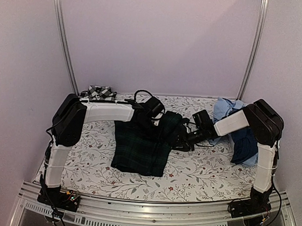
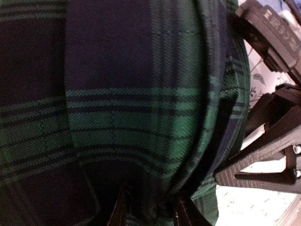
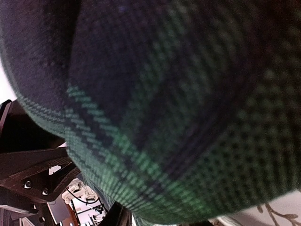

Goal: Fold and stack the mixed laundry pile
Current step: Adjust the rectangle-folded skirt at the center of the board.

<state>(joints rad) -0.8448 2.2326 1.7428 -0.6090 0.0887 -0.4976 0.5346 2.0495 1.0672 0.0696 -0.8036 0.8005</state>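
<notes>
Top view, centre of frame: the dark green-navy plaid garment [image 1: 140,150] lies on the floral table covering [image 1: 198,176]. Its lower part is spread flat. Its upper right portion is lifted into a ridge between the two arms.

The left gripper [image 1: 150,113] sits at the garment's upper edge. In the left wrist view the plaid cloth fills the frame and gathers down between the two fingers [image 2: 121,213] at the bottom edge; the fingers are closing on the plaid garment.

The right gripper [image 1: 182,140] is at the garment's right edge, touching the raised ridge. In the right wrist view the cloth covers nearly everything and only two dark finger tips show at the bottom. These fingers are still partly open and closing.

Rest of the pile:
- The black-and-white checked shirt [image 1: 99,93] is at the upper left of the table.
- The light blue piece [image 1: 224,107] and the navy piece [image 1: 244,143] are at the right, under the right arm.
</notes>
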